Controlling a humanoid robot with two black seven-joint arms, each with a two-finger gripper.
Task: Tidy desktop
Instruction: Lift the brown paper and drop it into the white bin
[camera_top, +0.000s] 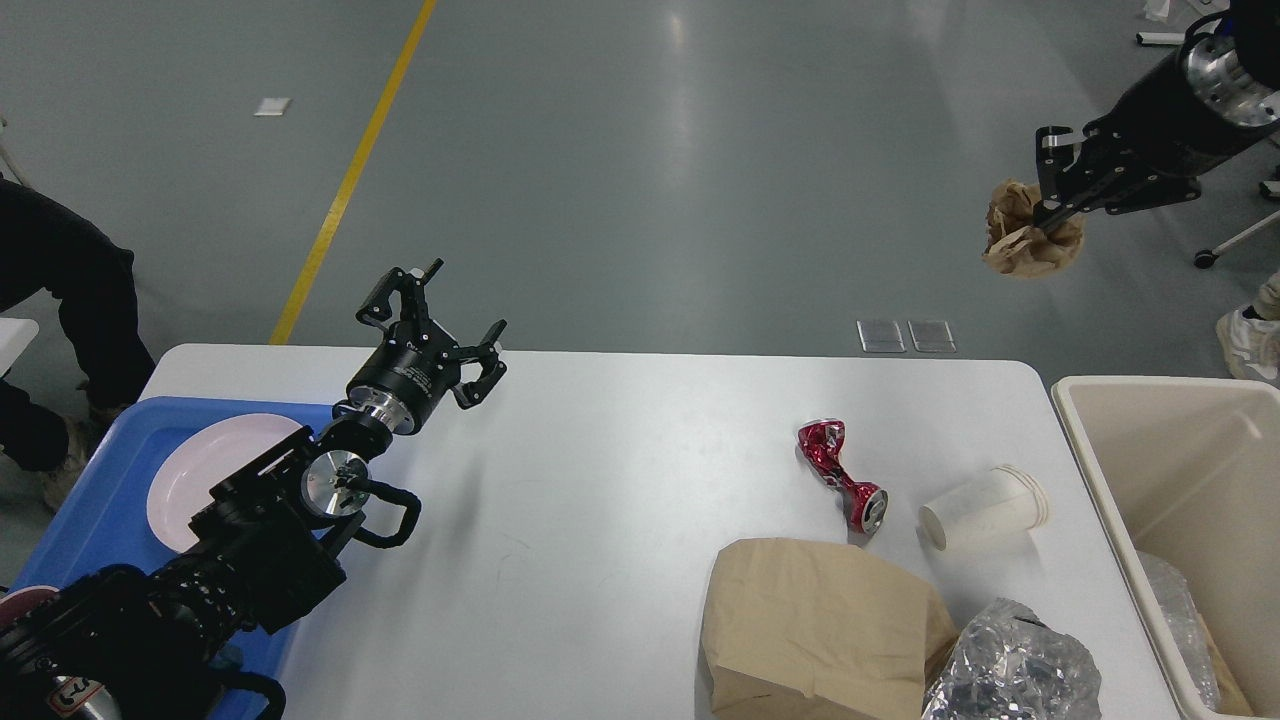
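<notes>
The white desktop (600, 480) fills the middle of the head view. On its right part lie a crushed red can (842, 476), a white paper cup (983, 506) on its side, a brown paper bag (820, 625) and a crumpled foil ball (1012, 672). My right gripper (1052, 200) is high at the upper right, beyond the table's far edge, shut on a crumpled brown paper wad (1028, 236). My left gripper (440, 320) is open and empty above the table's far left part.
A blue tray (90, 500) with a white plate (205, 470) sits at the left edge. A beige bin (1180, 520) with clear plastic inside stands at the right. A person's legs are at far left, chair legs at far right.
</notes>
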